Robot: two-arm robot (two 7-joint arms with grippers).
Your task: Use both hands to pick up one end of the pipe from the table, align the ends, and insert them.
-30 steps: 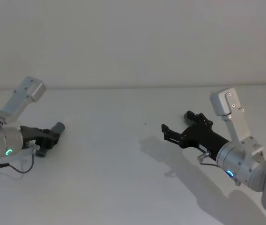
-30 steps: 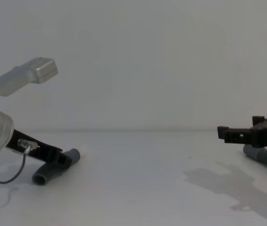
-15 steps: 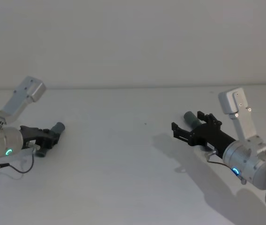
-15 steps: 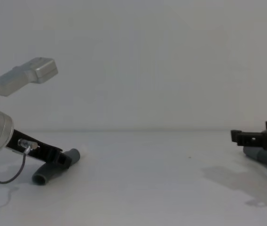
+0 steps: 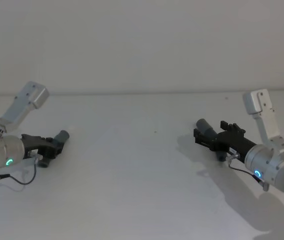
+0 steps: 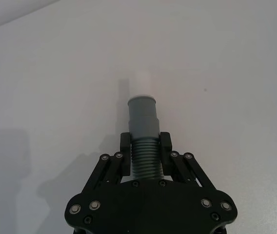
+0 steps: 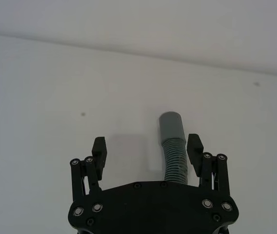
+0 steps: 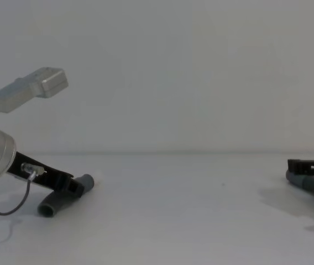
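Left end gripped, right end still free.
Your left end effector (image 6: 145, 146) clamps the pipe (image 6: 144, 163) behind its cuff (image 6: 142, 114), frame lower left; your right end effector (image 7: 147, 144) hovers wide open above the other cuff (image 7: 170, 126), mid-right on the table (image 5: 132, 180).

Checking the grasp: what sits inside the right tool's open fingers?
Nothing yet; a dark grey ribbed hose with a smooth cuff end lies on the table below the right tool's fingers. The tool's body covers the hose's remaining length.

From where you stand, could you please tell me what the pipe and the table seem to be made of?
The pipe: probably flexible plastic, dark grey and matt, judging by its ribbed body and smooth moulded cuff. The table: a plain white matt surface with soft shadows, possibly laminate or painted board.
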